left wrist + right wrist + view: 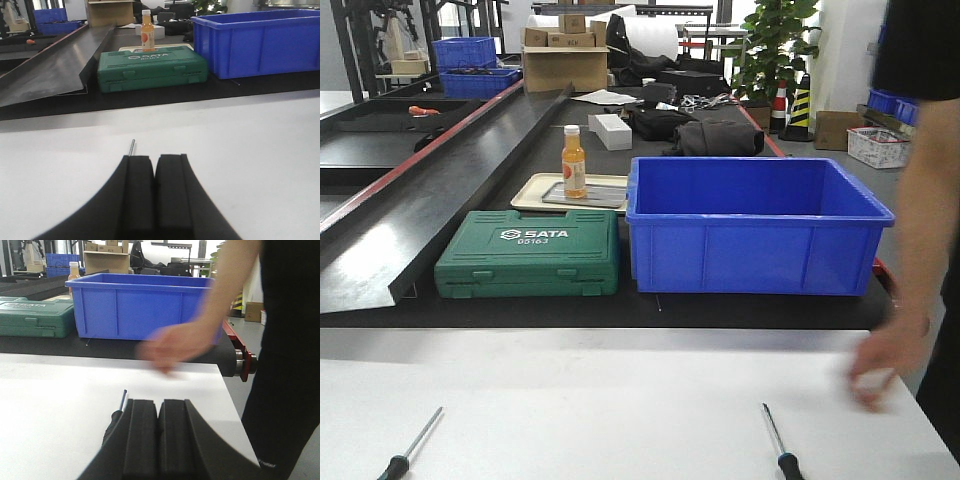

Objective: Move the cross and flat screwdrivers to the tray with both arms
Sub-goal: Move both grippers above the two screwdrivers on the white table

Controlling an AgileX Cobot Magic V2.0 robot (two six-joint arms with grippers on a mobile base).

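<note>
Surface: a plain white tabletop [620, 400], matte, butting against a black workbench [470, 130] in a cluttered workshop. On the bench stand a green moulded plastic tool case [528, 255] and a deep blue plastic bin [755, 225]. Behind the case, a shallow grey metal tray [590, 196] with a raised rim lies on a beige tray [532, 190]; an orange bottle [574, 160] stands upright at it. A person's hand [880, 372], blurred, hovers over the table's right edge.

Left gripper [154, 192]: held low over the table, pointing toward the bench, its black foam-like pads pressed together with nothing between them. Right gripper [159, 435]: same attitude, pads likewise closed on nothing.

Task items: both lie flat on the white table at its near edge, well apart from each other and from the grey tray. The left screwdriver [412, 445] has its thin steel shaft angled up-right, the tip showing just ahead of the left gripper. The right screwdriver [777, 440] lies just beside the right gripper's left pad, black handle nearest. Tip types cannot be told.
</note>
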